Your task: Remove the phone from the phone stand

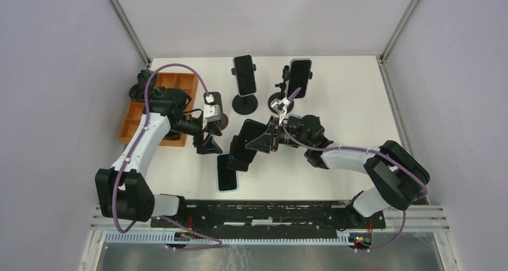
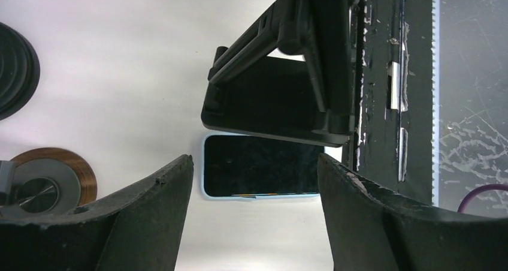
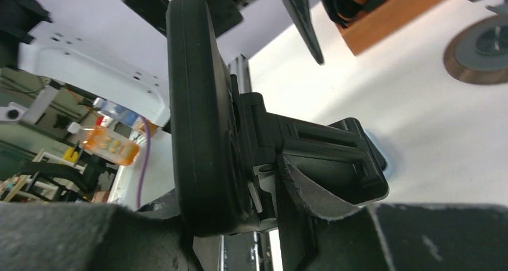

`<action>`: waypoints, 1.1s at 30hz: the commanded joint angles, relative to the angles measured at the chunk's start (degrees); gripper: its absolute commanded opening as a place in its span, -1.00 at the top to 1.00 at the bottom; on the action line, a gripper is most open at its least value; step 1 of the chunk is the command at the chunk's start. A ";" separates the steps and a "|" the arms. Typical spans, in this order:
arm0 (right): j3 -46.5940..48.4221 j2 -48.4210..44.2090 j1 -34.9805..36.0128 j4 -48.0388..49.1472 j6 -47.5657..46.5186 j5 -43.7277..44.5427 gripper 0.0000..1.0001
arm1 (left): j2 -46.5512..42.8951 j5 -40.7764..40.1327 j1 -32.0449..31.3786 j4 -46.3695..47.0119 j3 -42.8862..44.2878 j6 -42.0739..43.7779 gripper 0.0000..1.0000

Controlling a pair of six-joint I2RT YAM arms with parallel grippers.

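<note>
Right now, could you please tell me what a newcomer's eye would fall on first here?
At the centre of the table, the right end effector grips a black folding phone stand. Just nearer, a phone lies flat on the table, with the open left end effector aimed at it.

The phone [image 1: 227, 172] lay flat on the white table [image 1: 359, 103], its dark screen facing up, in a pale blue case. It was close to the near edge, a little left of centre, with its long side running near to far. The phone stand [image 1: 251, 140], a black folding one with a hinged back plate, was tilted just far and right of the phone. Its lower end overlapped the phone's far end from above; contact could not be told. The phone was out of its cradle.
</note>
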 commanded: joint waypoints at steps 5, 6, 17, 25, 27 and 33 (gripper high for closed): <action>2.30 -2.18 0.49 22.38 13.48 -4.55 1.00 | -3.21 5.86 -0.62 -2.07 -0.54 9.58 -0.63; 2.68 -1.71 0.61 23.87 14.57 -5.17 1.00 | -3.98 6.83 -0.69 -2.07 -0.66 10.15 -0.63; 5.44 2.38 2.76 29.66 19.60 -7.19 1.00 | -4.41 14.25 -1.21 -14.01 3.38 18.54 -0.60; 9.38 4.14 4.66 26.98 19.00 -7.57 1.00 | -4.94 14.44 -1.41 -14.82 3.75 19.76 -0.48; 10.41 4.55 5.19 26.27 18.77 -7.33 1.00 | -4.90 14.80 -1.43 -14.82 3.53 20.40 -0.42; 12.45 5.53 6.66 23.85 17.58 -5.54 1.00 | -4.93 15.51 -1.46 -14.82 3.52 21.27 -0.25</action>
